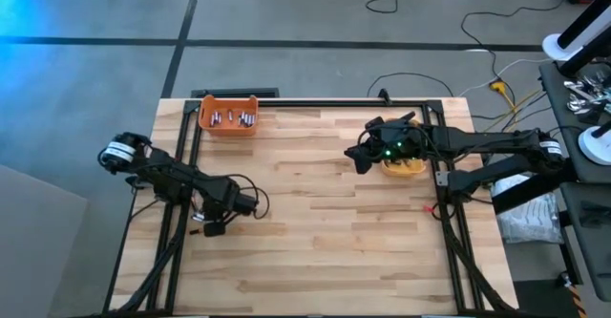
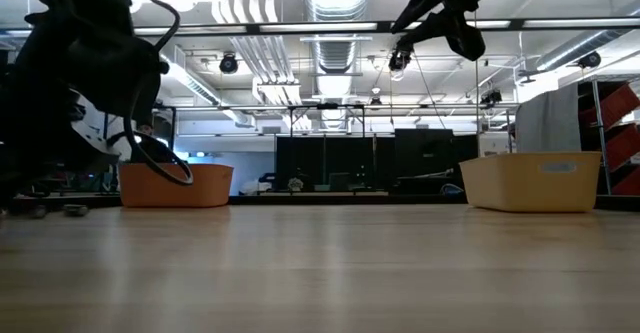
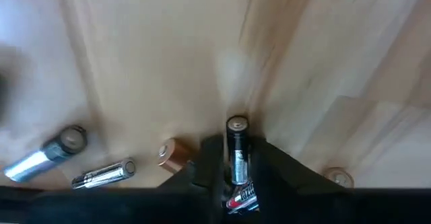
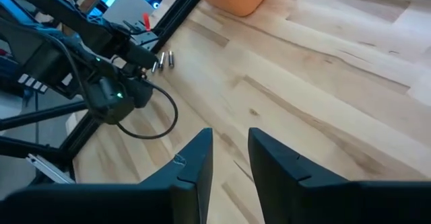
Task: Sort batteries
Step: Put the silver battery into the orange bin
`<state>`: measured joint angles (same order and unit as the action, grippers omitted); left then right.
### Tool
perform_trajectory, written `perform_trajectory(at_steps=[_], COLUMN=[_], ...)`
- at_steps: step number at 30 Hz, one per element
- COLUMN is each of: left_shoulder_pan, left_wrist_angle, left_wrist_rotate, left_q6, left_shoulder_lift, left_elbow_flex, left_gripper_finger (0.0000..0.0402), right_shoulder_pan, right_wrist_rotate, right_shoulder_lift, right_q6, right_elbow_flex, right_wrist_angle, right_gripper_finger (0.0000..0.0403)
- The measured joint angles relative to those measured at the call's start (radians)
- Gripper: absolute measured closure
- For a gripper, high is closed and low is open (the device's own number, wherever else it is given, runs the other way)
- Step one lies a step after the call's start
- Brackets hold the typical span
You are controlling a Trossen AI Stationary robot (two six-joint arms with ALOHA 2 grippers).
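Left gripper (image 3: 236,177) pinches a dark battery (image 3: 236,150); several batteries (image 3: 104,173) lie unsorted on the table (image 1: 334,213), some fill the orange bin (image 1: 227,117). Right gripper (image 4: 230,153), slightly parted, holds nothing.

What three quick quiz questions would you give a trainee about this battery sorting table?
1. True or false: the orange plastic bin holds several small silvery batteries.
2. What sits between the left gripper's fingers? A: a dark cylindrical battery. B: a coiled cable. C: nothing.
3. What colour is the plastic bin beside the right gripper?
Key: 1 true; 2 A; 3 yellow.
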<state>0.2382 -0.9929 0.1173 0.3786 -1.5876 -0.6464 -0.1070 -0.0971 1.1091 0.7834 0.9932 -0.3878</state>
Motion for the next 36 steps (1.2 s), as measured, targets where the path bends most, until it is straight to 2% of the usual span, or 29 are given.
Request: perform_trajectory(at_steps=[4, 9, 11, 17, 20, 23, 27, 30, 36], left_shoulder_pan=[0.001, -0.009, -0.029, -0.149, -0.211, -0.252, -0.289, -0.301, -0.300], left_wrist_angle=[0.002, 0.137, 0.163, 0.392, 0.638, 0.945, 1.253, 1.346, 1.383], left_wrist_rotate=[-0.037, -0.203, -0.230, -0.328, -0.325, -0.270, -0.171, -0.132, -0.084], left_q6=[0.002, 0.009, 0.024, 0.049, 0.052, 0.050, 0.073, 0.094, 0.105], left_shoulder_lift=[0.026, 0.127, 0.180, 0.336, 0.406, 0.440, 0.418, 0.380, 0.307], left_elbow_flex=[-0.023, -0.112, -0.137, -0.239, -0.252, -0.240, -0.222, -0.222, -0.272], left_gripper_finger=[0.0388, 0.0388, 0.0391, 0.0395, 0.0395, 0.0395, 0.0395, 0.0395, 0.0395], right_shoulder_pan=[0.000, -0.001, -0.001, -0.001, -0.001, 0.004, 0.005, 0.004, 0.004], right_wrist_rotate=[0.000, 0.000, 0.000, 0.000, 0.000, 0.011, 0.113, 0.198, 0.280], right_shoulder_lift=[-0.005, -0.009, -0.009, 0.006, 0.027, 0.058, 0.117, 0.154, 0.188], right_q6=[-0.039, -0.128, -0.162, -0.219, -0.219, -0.219, -0.199, -0.172, -0.191], right_elbow_flex=[0.001, 0.023, 0.034, 0.050, 0.050, 0.050, 0.050, 0.061, 0.122], right_wrist_angle=[-0.001, 0.002, 0.003, 0.013, 0.080, 0.211, 0.425, 0.500, 0.411], right_gripper_finger=[0.0326, 0.0333, 0.0335, 0.0327, 0.0320, 0.0311, 0.0293, 0.0278, 0.0254])
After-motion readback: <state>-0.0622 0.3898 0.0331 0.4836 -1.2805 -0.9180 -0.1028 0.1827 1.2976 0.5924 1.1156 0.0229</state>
